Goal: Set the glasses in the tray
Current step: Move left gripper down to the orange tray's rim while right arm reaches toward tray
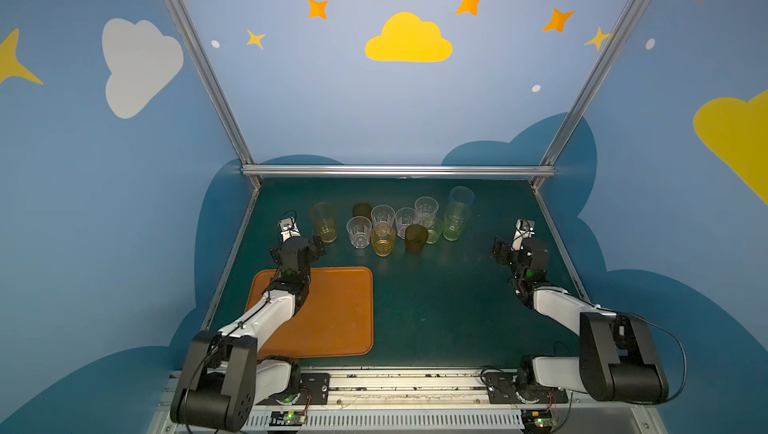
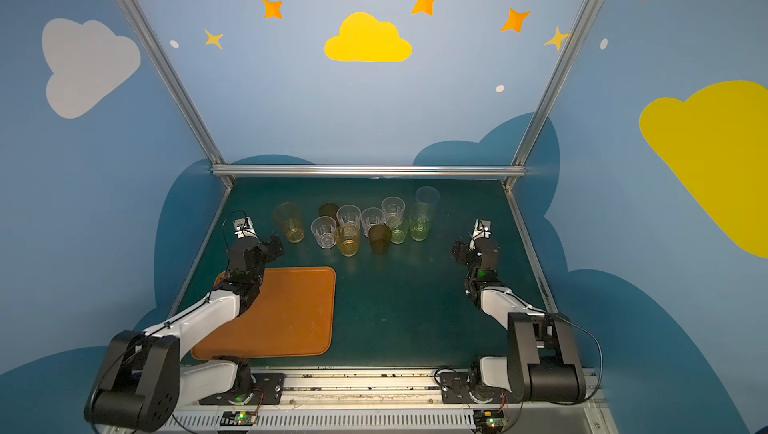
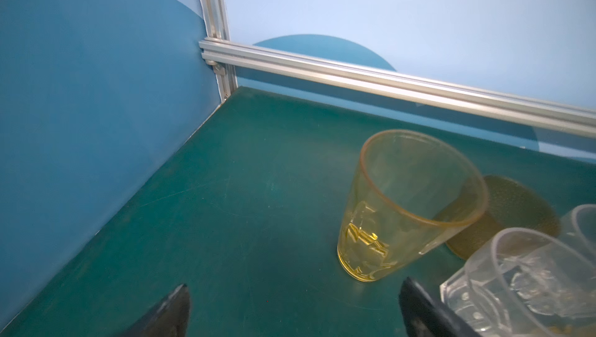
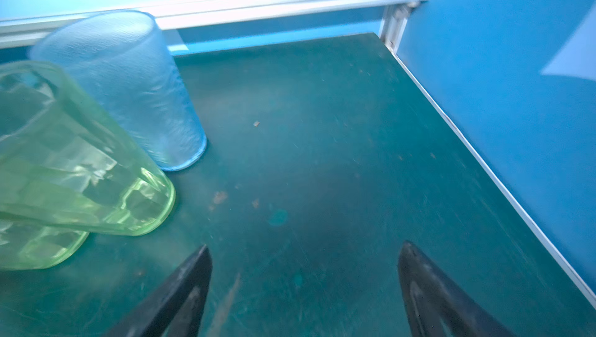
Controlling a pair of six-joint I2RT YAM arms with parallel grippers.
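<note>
Standing clustered on the desk (image 1: 436, 307) beyond the orange-brown tray (image 1: 332, 320), the glasses (image 1: 383, 239), left arm (image 1: 272, 311) reaching over the tray, left pincer (image 3: 295, 287) wide open, holding nothing, just beside the tall amber glass (image 1: 323, 222), right pincer (image 4: 306, 248) open and empty near the tall green glass (image 4: 80, 164)

Tray (image 1: 332, 311) partly behind left arm (image 1: 270, 315)

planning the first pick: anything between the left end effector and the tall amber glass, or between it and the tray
Nothing visible. The left end effector is open, with the tall amber glass just ahead and only bare mat between them. From the glass to the tray there is bare mat too.
</note>
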